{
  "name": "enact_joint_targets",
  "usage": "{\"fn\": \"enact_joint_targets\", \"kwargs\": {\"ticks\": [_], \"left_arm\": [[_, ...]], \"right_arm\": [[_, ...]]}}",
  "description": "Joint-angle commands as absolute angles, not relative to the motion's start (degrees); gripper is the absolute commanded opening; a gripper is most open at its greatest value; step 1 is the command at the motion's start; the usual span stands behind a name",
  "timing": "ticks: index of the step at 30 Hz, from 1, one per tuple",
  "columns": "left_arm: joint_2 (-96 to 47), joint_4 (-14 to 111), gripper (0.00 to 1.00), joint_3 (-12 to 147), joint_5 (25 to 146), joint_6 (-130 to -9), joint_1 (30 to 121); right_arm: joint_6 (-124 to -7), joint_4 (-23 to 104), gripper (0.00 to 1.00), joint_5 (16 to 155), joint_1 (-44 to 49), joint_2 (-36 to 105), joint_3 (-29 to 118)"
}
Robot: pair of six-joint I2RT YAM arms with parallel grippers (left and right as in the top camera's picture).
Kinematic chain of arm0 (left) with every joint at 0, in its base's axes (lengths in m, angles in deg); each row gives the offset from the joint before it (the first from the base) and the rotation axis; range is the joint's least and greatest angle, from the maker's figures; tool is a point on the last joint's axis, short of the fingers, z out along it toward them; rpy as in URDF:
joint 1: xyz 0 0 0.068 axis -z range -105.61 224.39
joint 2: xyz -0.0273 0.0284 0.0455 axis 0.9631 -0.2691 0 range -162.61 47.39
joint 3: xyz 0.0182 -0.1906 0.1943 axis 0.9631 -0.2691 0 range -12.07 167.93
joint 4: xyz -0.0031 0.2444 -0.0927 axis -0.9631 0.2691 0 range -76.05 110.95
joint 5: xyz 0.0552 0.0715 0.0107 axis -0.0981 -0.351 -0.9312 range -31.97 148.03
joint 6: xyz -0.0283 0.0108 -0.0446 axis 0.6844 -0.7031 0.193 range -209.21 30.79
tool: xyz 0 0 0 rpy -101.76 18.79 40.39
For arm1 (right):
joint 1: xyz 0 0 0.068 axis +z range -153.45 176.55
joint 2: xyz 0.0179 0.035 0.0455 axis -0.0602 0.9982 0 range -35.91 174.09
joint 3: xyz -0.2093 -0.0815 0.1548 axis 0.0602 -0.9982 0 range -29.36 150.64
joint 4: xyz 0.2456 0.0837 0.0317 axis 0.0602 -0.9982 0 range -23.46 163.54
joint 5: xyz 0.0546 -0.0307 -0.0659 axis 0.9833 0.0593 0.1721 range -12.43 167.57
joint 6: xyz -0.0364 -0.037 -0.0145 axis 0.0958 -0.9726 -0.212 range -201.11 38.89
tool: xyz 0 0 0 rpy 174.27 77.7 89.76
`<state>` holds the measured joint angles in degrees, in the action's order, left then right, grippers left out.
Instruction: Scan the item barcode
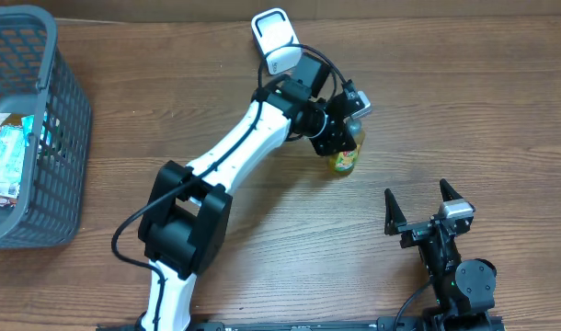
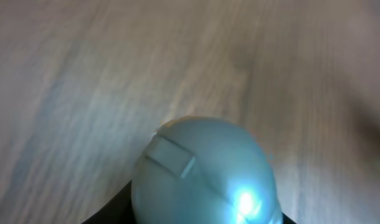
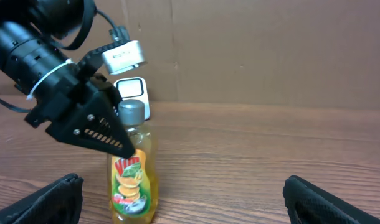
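1. At a wooden bench (image 1: 501, 83), the left arm reaches out to the middle. Its left pincer (image 1: 343, 138) is set over a small yellow bottle (image 3: 134, 180) of dish soap that stands upright on the wood.

2. The left pincer is drawn in narrow around the bottle's neck, just under the grey cap (image 2: 202, 171), and appears to grip it. Only one black finger shows from the side; the other is hidden behind the bottle. The wrist view from above shows the blurred cap at its lower middle.

3. The right pincer (image 1: 416, 189) waits at the near right with its jaws spread wide, holding nothing and well apart from the bottle.

4. A white barcode scanner (image 1: 275, 39) stands at the far side of the bench, just beyond and to the left of the bottle. A grey basket (image 1: 64, 101) holding other packets sits at the far left edge.

5. The step in hand looks to be the pick-up: the bottle is gripped but not yet off the bench.

6. The next move likely calls for lifting the bottle and turning its barcode to face the scanner. No barcode shows on the label side in view, so it is probably on the back and may need a twist of the wrist.
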<state>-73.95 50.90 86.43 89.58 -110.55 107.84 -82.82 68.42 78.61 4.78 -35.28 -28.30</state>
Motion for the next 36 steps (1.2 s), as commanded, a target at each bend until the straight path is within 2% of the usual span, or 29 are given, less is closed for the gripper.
{"fn": "enact_joint_targets", "kwargs": {"ticks": [1, 4, 10, 18, 24, 33, 36], "left_arm": [[-67.6, 49.1, 0.36, 86.3, 75.3, -99.4, 110.4], [-66.4, 48.8, 0.33, 86.3, 67.4, -93.4, 112.2], [-66.6, 51.7, 0.34, 86.2, 44.1, -66.3, 116.2], [-66.6, 45.3, 0.31, 83.1, 31.3, -50.2, 121.7], [-66.6, 36.5, 0.33, 76.9, 29.9, -49.0, 123.2], [-66.6, 36.5, 0.35, 76.2, 32.6, -48.9, 123.5], [-66.6, 36.8, 0.49, 76.2, 34.4, -49.1, 123.5]], "right_arm": [[-83.1, 68.7, 1.00, 78.1, 4.5, -35.7, -28.9], [-83.1, 68.7, 1.00, 78.1, 4.5, -35.7, -28.9], [-83.1, 68.7, 1.00, 78.1, 4.5, -35.7, -28.9], [-83.1, 68.7, 1.00, 78.1, 4.5, -35.7, -28.9], [-83.1, 68.7, 1.00, 78.1, 4.5, -35.7, -28.9], [-83.1, 68.7, 1.00, 78.1, 4.5, -35.7, -28.9], [-83.1, 68.7, 1.00, 78.1, 4.5, -35.7, -28.9]]}}
